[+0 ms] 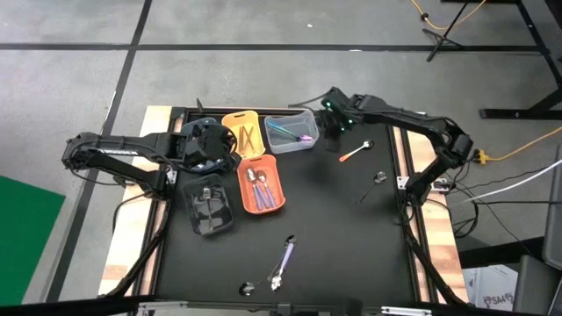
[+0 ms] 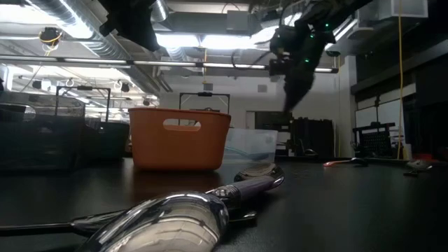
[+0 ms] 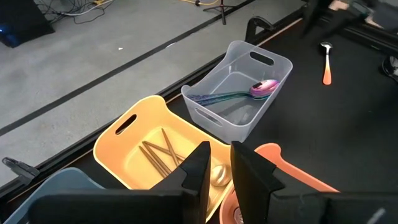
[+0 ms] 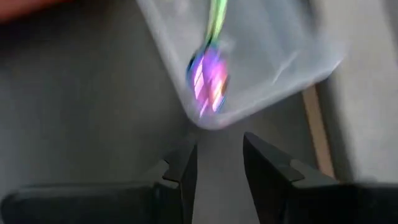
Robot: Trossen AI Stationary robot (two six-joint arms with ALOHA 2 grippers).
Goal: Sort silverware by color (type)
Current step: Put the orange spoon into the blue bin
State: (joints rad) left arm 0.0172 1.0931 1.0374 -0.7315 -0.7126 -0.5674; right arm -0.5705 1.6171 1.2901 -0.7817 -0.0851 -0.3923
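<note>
Seen from above, two dark arms reach inward over a black bench [image 1: 334,228]. The left arm stretches in from the left edge of the frame, elbow bent, its left gripper [image 1: 211,145] poised over the yellow bin [image 1: 241,118] and the top end of the orange bin [image 1: 262,186]. In its wrist camera the two fingers [image 3: 198,171] stand slightly apart with nothing between them, gold pieces [image 3: 163,153] lying in the yellow bin just beyond.

The right arm comes from the right edge, folds at the elbow and extends toward upper centre, its right gripper [image 1: 334,118] hovering just beside the right wall of the clear bin [image 1: 290,132]. Its fingers [image 4: 185,171] are parted and empty — the wrist camera looks down past them at the bin's corner and a purple iridescent spoon [image 4: 208,78] inside.

Silver pieces [image 1: 260,186] rest in the orange bin; a dark bin [image 1: 209,204] sits left of it at centre-left. On the open bench an orange-red spoon [image 1: 355,153] lies right of the clear bin, and a purple piece [image 1: 283,261] lies near the lower centre — the same one looms large in the foreground of the bench-level camera.
</note>
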